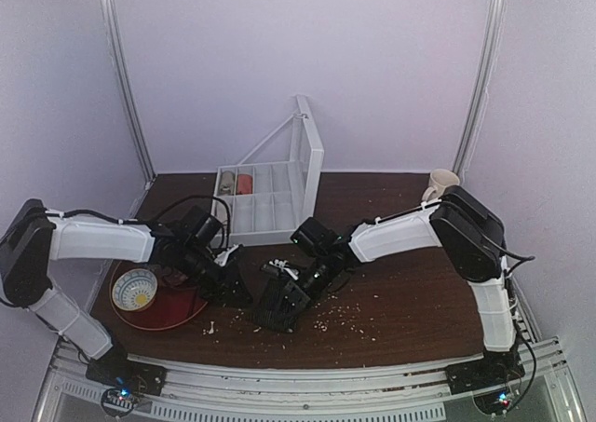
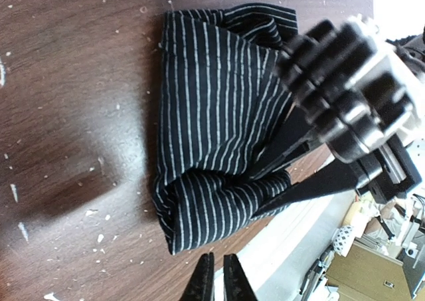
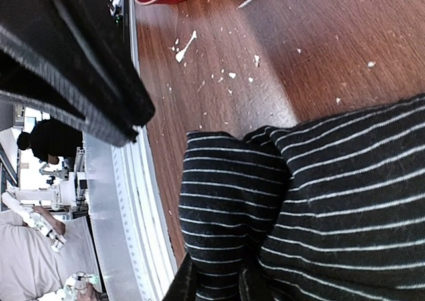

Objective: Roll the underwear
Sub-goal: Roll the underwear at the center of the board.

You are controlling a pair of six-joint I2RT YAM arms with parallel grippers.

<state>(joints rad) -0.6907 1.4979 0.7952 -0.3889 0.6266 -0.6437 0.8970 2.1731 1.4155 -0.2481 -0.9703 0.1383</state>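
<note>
Grips the bunched-up underwear (image 2: 206,115) with the right hand (image 2: 265,189) — just a striped lump on the surface (image 2: 66,115). Hovers right beside it with the left hand (image 2: 214,280) clenched, empty.

underwear (image 2: 212,135): soft woven cloth, matt black with fine pale pinstripes, creased
table (image 2: 66,115): dark brown wood grain, smooth with a dull sheen, dusted with pale crumbs
red tray (image 1: 179,312): glossy plastic
bowl (image 1: 135,289): glazed-looking, shiny white rim
compartment box (image 1: 270,203): opaque white hard plastic
left gripper (image 2: 218,278): matt black plastic, faintly ribbed
left arm shell (image 1: 98,240): smooth white plastic
</note>
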